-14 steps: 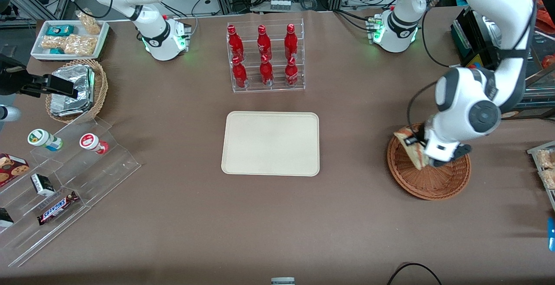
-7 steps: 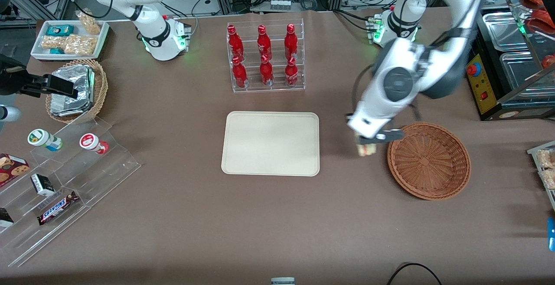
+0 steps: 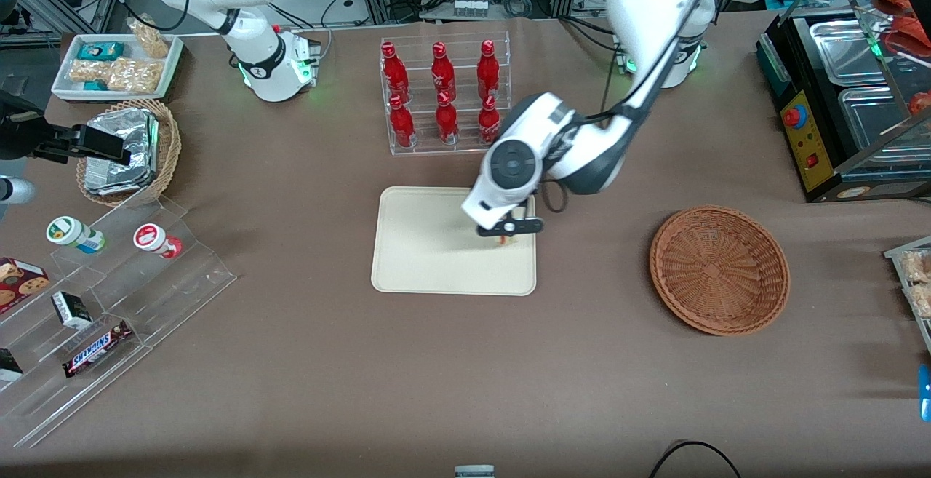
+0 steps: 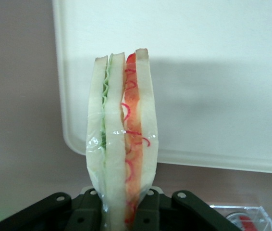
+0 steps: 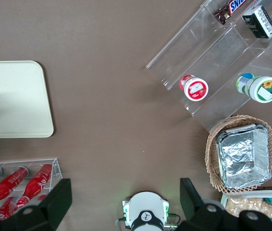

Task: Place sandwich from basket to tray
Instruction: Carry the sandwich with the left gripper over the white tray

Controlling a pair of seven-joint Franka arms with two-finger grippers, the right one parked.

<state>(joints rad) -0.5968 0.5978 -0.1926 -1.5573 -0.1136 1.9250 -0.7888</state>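
Your fingers point(image 4: 148, 204) are clamped on the sandwich point(image 4: 122, 139), which stands on edge in the gripper point(image 3: 507, 229) above the tray point(image 3: 429, 260), over the tray's edge nearest the basket point(image 3: 718, 269), well apart from it.

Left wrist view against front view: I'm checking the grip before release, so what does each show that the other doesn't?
Only the left wrist view shows the sandwich closely: pale bread slices standing on edge, green and red filling between them, clear wrap around it, clamped low down by the gripper. Only the front view shows the basket, with no sandwich in it, toward the working arm's end of the table. Both show the cream tray under the gripper, near a tray edge.
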